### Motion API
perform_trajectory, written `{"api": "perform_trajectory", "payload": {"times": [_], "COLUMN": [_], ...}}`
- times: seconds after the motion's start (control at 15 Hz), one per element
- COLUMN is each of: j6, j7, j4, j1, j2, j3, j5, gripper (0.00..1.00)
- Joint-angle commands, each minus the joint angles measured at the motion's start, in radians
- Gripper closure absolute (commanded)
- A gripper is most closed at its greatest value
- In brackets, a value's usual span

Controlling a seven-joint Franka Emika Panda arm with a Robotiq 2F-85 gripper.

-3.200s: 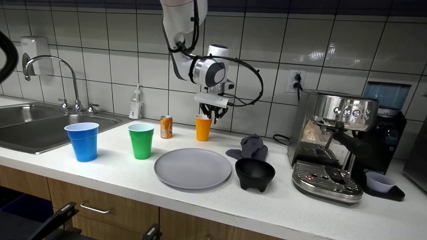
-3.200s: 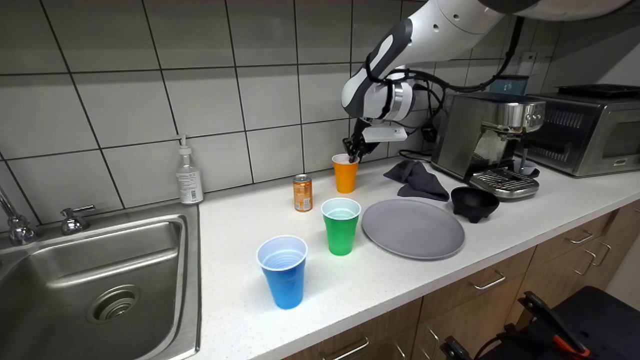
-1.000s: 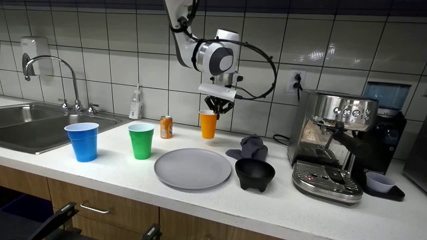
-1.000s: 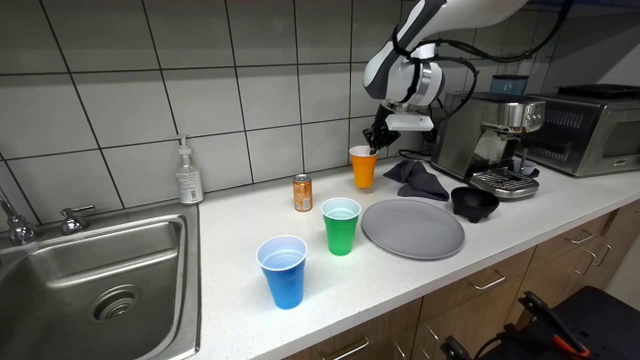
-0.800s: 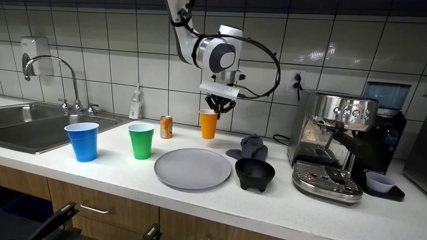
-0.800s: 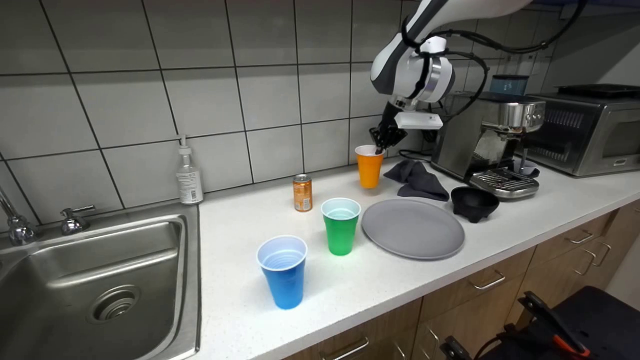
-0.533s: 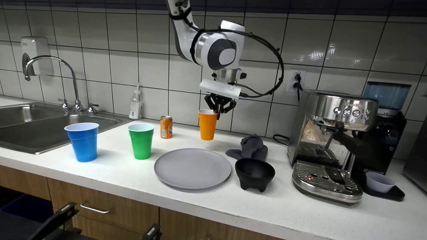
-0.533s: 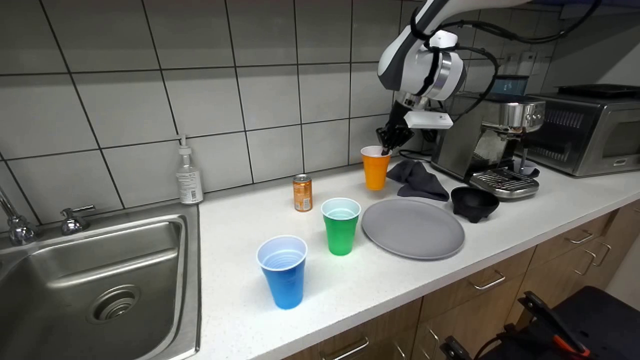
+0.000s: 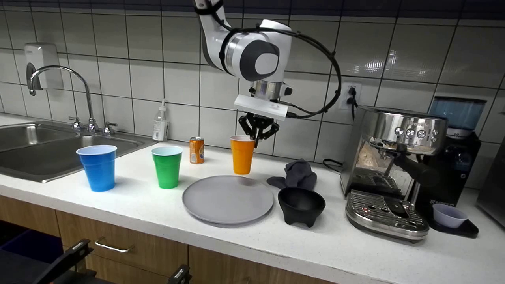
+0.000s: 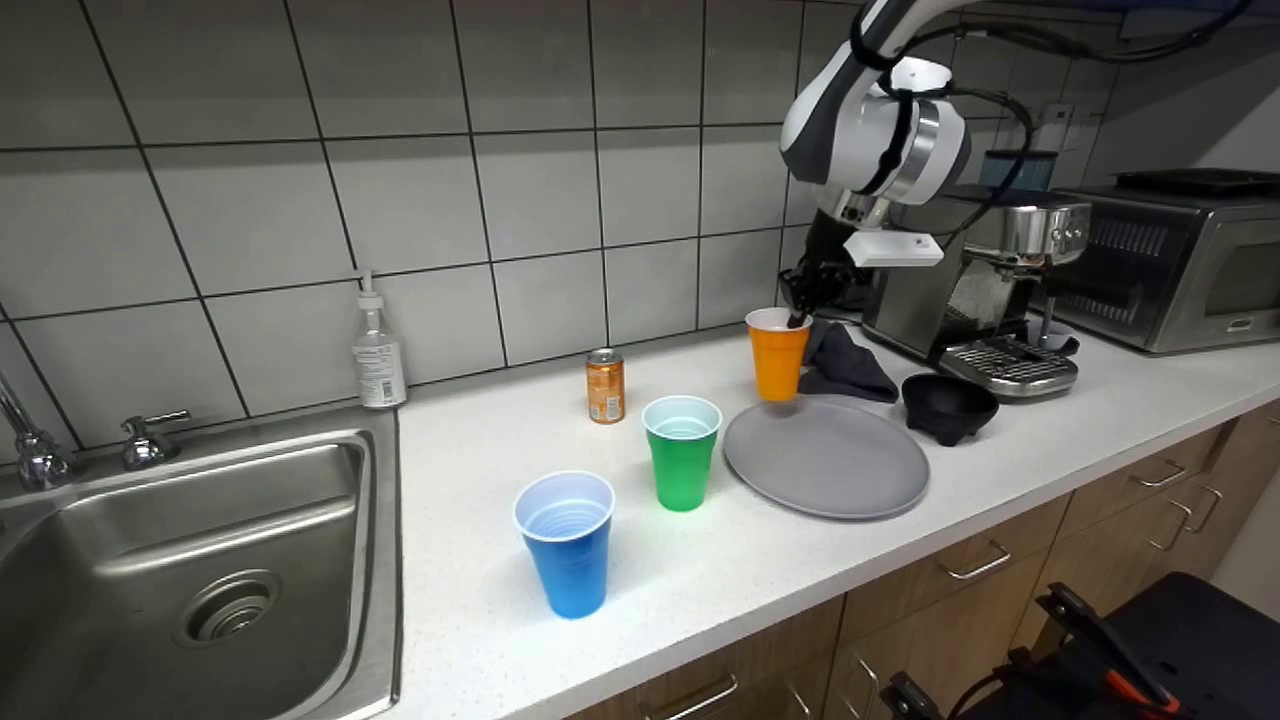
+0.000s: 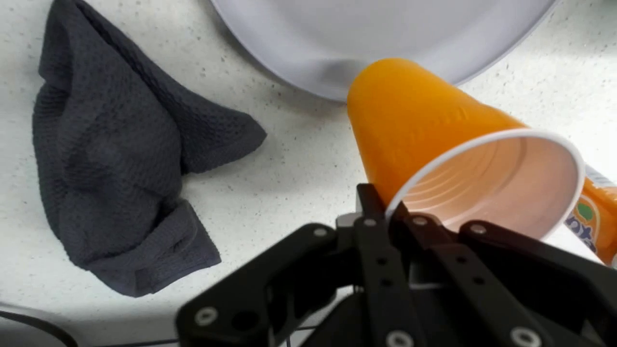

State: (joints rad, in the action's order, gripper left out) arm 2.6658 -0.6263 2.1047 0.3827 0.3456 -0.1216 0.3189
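Clenched on the orange cup (image 11: 414,106), the pincer (image 11: 388,210) pinches its white rim from inside and out, as the wrist view shows. Both exterior views have the orange cup hanging nearly upright, mouth up, raised off the table (image 10: 470,450), with its base over the wall-side edge of the gray plate (image 9: 228,201). Near that edge a crumpled dark cloth (image 11: 106,154) lies on the table, apart from the orange cup, and just beside the dark cloth stands a black bowl (image 10: 950,408) on short feet. An orange can (image 9: 197,150) is upright near the tiled wall (image 9: 179,83), on the sink (image 10: 381,580) side of the orange cup; in the wrist view only part of it shows, past the orange cup's mouth. Nearer the front of the table are a green cup (image 10: 682,465) and a blue cup (image 10: 568,560), both mouth up, the blue cup farther from the pincer. By the sink stands a clear pump bottle (image 10: 379,365). At the opposite end of the table are an espresso machine (image 9: 384,157) with a steel body and, just beside it, a small pale bowl (image 9: 449,216).
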Motion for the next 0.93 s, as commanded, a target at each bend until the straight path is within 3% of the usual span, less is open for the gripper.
{"api": "perform_trajectory", "payload": {"times": [0.0,0.87], "j6": [-0.01,-0.011], "j7": [-0.082,-0.114], "j4": [0.092,0.15], "j1": [0.006,-0.014], "j2": [-0.082,-0.079], "j3": [0.013,0.085], "j5": [0.036,0.027], "gripper": [0.99,0.99]}}
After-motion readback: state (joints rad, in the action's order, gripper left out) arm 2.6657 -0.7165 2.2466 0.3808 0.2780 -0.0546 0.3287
